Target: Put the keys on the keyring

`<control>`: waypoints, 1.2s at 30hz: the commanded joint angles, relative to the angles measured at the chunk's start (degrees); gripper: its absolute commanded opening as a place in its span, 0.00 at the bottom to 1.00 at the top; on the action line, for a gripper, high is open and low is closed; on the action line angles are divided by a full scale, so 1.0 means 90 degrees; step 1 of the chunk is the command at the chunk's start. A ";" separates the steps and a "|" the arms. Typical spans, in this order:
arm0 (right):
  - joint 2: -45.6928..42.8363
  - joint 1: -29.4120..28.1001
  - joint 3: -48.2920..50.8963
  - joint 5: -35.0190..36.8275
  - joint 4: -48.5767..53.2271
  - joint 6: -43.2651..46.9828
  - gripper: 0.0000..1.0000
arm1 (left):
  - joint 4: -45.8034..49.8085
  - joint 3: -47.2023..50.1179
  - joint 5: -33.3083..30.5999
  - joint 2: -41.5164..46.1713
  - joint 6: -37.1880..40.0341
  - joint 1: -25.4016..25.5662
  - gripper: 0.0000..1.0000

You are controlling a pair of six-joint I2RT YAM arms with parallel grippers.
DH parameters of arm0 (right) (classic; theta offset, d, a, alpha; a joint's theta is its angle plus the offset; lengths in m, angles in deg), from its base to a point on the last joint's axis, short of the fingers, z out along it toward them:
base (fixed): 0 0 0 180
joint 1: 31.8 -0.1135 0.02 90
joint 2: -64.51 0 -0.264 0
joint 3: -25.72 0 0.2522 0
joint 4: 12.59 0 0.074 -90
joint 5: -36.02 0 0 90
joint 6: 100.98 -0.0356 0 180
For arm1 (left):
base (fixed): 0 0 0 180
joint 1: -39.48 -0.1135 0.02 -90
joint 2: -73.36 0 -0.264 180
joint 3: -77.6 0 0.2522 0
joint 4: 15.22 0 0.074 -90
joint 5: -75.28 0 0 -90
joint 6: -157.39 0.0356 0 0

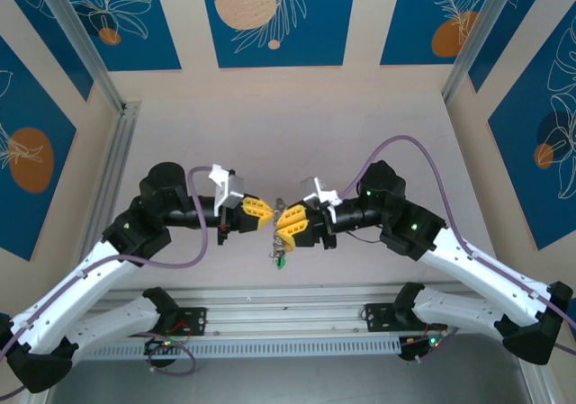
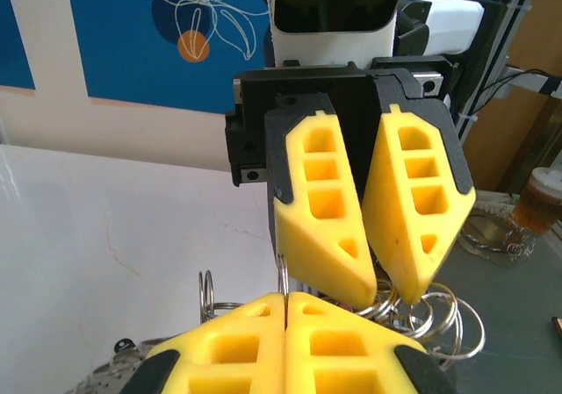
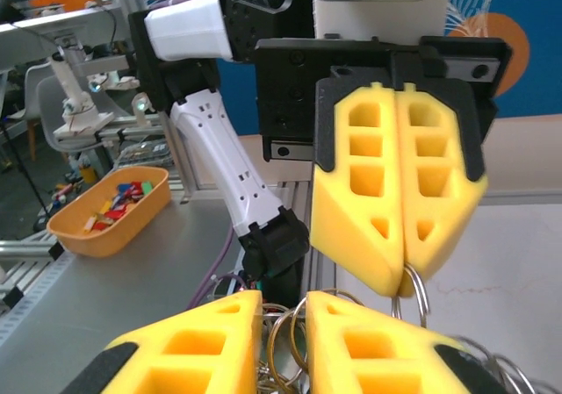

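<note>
Jaws of the left gripper (image 3: pixel 402 280) are pressed flat together, pinching one thin wire loop of the keyring (image 2: pixel 421 313) at their very tips, apparently to steady it in the air. Jaws of the right gripper (image 2: pixel 382 287), facing from the keyring's opposite side, stand a narrow gap apart with further loops in the gap; whether they bite cannot be told. One green-headed key (image 1: pixel 281 260) hangs just below the keyring, seemingly already threaded.

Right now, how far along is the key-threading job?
Done: the keyring is held up, a green key dangling beneath. In hand: left fingers pinch its rings, right fingers stand a narrow gap apart around them, biting or not. Left: whether more keys need threading cannot be told.
</note>
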 commanded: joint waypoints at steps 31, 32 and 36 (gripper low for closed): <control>0.0096 0.0481 -0.0542 -0.0515 0.0418 -0.0160 0.20 | -0.1305 0.0405 0.0370 0.0438 -0.0616 0.0075 0.00; 0.0103 0.0481 -0.0527 -0.0505 0.0386 -0.0175 0.20 | -0.1320 0.0405 0.0369 0.0438 -0.0625 0.0072 0.00; 0.0154 0.0481 -0.0493 -0.0399 0.0264 -0.0218 0.20 | -0.1333 0.0398 0.0389 0.0419 -0.0660 0.0069 0.00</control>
